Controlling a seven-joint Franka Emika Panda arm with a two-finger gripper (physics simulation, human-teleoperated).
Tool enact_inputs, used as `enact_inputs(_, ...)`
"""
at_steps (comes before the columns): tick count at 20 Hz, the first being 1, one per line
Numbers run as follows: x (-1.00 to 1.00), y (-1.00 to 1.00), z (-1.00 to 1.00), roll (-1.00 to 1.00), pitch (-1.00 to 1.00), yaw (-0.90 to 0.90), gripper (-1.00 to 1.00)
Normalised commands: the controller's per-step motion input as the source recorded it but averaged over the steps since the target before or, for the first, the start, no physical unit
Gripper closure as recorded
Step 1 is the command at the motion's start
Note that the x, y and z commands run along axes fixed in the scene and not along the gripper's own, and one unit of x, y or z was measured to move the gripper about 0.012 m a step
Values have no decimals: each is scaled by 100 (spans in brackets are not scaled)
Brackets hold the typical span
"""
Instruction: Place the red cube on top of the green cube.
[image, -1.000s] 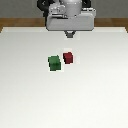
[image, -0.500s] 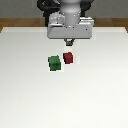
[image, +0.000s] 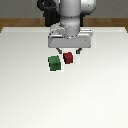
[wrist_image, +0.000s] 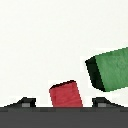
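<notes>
red cube (image: 68, 58): sits flat on the white table (image: 30, 95), right under my gripper (image: 68, 51). In the wrist view it (wrist_image: 66, 95) lands between my two fingertips (wrist_image: 24, 102), so the lineup looks about right for a grab.

green cube (image: 54, 63): also on the table, at roughly 8 o'clock from the red one in the exterior view. The two are just beside each other, and there's a gap.

my jaws: spread apart, nothing in them. Both tips show on either side of the red cube in the wrist view, not touching it.

why I hang here: my guess is I'm above the red cube so I can drop straight down and pinch it, then carry it over onto the green one.

room to move: the tight spot is the green cube's side. The finger going down there has little slack, and clipping the green cube would shove my landing spot.

open side: 12 to 4 o'clock around the red cube is bare table.

edges: both cubes are well in from every table edge, so no worry about knocking anything off.
</notes>
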Motion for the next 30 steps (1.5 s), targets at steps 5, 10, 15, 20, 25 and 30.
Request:
enact_inputs(5,0,0,-60,0,0,0,-100)
enact_inputs(10,0,0,0,0,0,0,-100)
enact_inputs(15,0,0,0,0,0,0,100)
enact_inputs(20,0,0,0,0,0,0,100)
enact_inputs(25,0,0,60,0,0,0,100)
enact_inputs(30,0,0,100,0,0,0,100)
